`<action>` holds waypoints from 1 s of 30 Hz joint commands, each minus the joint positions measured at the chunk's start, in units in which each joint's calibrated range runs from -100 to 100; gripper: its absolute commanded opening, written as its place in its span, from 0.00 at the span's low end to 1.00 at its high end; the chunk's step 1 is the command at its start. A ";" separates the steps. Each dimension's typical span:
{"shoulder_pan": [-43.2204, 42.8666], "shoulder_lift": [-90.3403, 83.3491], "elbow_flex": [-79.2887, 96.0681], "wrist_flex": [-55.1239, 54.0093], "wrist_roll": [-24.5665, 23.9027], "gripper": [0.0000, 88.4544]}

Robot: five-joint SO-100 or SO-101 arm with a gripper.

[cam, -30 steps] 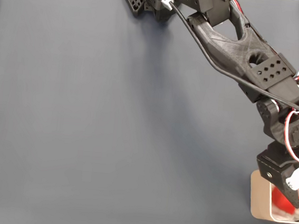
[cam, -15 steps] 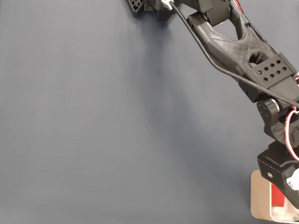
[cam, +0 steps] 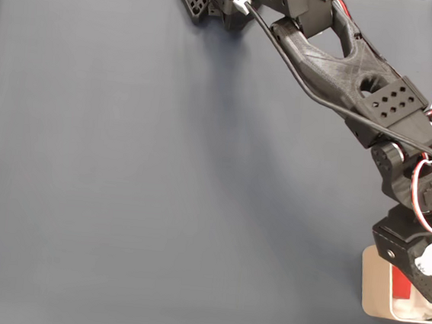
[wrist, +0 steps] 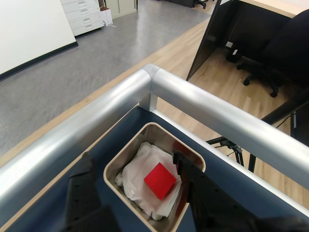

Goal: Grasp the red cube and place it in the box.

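In the wrist view the red cube (wrist: 160, 180) lies tilted on crumpled white paper inside the box (wrist: 123, 155), a silvery-beige tin with rounded corners. My gripper (wrist: 133, 158) hangs over the tin, open, one black finger on each side and neither touching the cube. In the fixed view the box (cam: 372, 293) sits at the bottom right corner of the table. A strip of the red cube (cam: 399, 286) shows beside the wrist, which covers most of the tin and my gripper (cam: 419, 298).
The box stands right at the table's corner, bounded by a thick metal rail (wrist: 212, 112), with floor and an office chair (wrist: 270, 63) beyond. The black arm (cam: 340, 63) stretches from its base (cam: 216, 1) at the top edge. A wide grey-blue cloth (cam: 138, 177) covers the table's left.
The red patch in the box was blurred and rounded one second ago; it now lies still as a crisp red strip. The arm has barely moved.
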State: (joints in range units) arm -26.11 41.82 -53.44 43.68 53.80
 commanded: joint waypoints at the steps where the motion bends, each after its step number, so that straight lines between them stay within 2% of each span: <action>1: -0.09 -3.60 -2.59 -1.71 -0.10 0.13; 2: 0.26 -4.12 -2.22 -1.38 0.29 0.05; 3: 0.69 -4.55 -1.58 -1.63 0.39 0.01; 11: 11.20 -15.39 9.64 -3.59 0.05 0.00; 18: 25.12 -35.49 36.28 -10.89 0.73 0.00; 22: 28.10 -53.25 58.45 -12.45 -0.24 0.00; 24: 27.60 -69.11 77.98 -14.25 -0.78 0.00; 30: 26.47 -99.53 113.93 -13.76 -1.22 0.00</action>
State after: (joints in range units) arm 0.59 -35.74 37.52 30.71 52.77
